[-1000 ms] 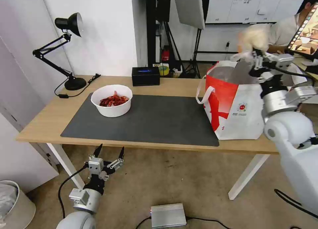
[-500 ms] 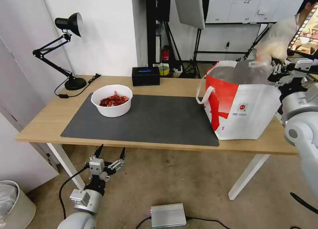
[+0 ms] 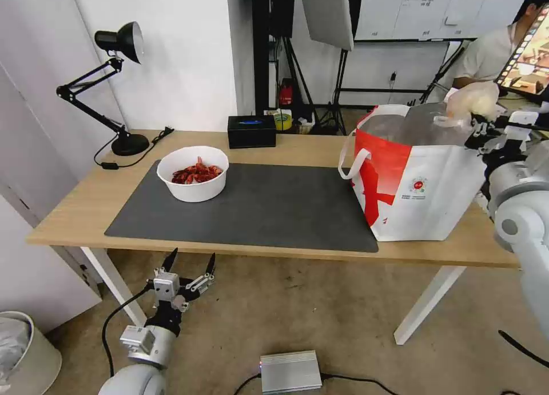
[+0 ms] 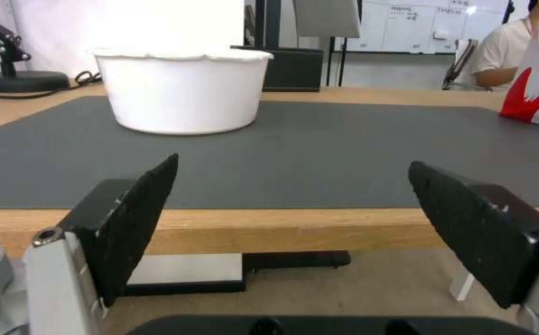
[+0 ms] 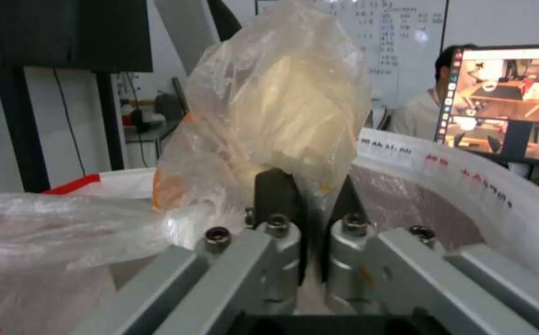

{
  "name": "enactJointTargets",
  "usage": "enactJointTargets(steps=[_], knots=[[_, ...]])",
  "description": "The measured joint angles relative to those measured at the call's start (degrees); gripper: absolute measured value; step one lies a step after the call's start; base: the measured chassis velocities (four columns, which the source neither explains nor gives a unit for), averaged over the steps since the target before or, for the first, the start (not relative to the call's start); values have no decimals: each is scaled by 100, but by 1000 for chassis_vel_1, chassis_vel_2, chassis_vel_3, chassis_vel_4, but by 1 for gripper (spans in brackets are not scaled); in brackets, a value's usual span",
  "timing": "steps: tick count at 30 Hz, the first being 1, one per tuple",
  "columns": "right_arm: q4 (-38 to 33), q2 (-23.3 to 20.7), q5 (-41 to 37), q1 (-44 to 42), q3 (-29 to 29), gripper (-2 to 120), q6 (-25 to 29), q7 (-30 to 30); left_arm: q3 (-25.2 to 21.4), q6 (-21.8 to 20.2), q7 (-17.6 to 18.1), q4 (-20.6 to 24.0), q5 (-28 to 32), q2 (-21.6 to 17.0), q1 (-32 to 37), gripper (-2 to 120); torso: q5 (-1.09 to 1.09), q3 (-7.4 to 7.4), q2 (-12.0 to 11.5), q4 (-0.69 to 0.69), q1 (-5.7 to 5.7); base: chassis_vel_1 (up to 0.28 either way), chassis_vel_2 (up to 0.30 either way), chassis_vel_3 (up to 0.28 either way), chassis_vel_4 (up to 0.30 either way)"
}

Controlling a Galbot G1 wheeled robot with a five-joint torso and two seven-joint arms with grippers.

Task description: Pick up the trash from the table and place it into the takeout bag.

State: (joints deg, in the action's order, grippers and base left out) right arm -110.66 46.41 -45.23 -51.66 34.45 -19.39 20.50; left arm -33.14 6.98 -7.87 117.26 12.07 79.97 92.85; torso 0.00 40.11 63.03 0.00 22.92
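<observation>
Right pincer (image 3: 479, 133) pinching knotted bag (image 3: 470, 102) above tote (image 3: 417, 178) rim on bench (image 3: 86, 195), left pincer (image 3: 189, 263) spread below edge; risk: bag snags rim, drops outside.

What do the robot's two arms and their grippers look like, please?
Both arms have glossy white rounded shells with silver metal wrist cylinders. The left gripper has a silver bolted frame, two slim black pointed jaws with textured inner pads, and a black cable looping from its wrist. The right gripper has the same silver frame and dark jaws.
</observation>
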Motion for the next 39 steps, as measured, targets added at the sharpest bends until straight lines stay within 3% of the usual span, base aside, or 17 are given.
enactJointTargets(steps=[4,6,22,29,36,39], knots=[[-4,18,6,-10,-2,13,0,5,-5,0,0,5,2,0,0,100,0,0,0,0,0,0,0,0,0],[-21,29,14,-29,-3,29,0,9,-10,0,0,20,4,1,10,100,0,0,0,0,0,0,0,0,0],[-77,75,30,-121,18,88,34,17,-8,3,0,47,4,56,34,100,0,0,0,0,0,0,0,0,0],[-95,123,32,-126,20,93,136,5,-12,7,-1,51,3,55,41,100,0,0,0,0,0,0,0,0,0],[-160,229,-3,-118,-55,94,755,-212,-9,9,-1,65,22,52,46,100,-1,0,0,0,0,0,0,0,0],[-197,279,-7,-132,-148,94,1274,-454,3,9,1,93,41,48,48,100,-1,0,0,0,0,0,0,0,0]])
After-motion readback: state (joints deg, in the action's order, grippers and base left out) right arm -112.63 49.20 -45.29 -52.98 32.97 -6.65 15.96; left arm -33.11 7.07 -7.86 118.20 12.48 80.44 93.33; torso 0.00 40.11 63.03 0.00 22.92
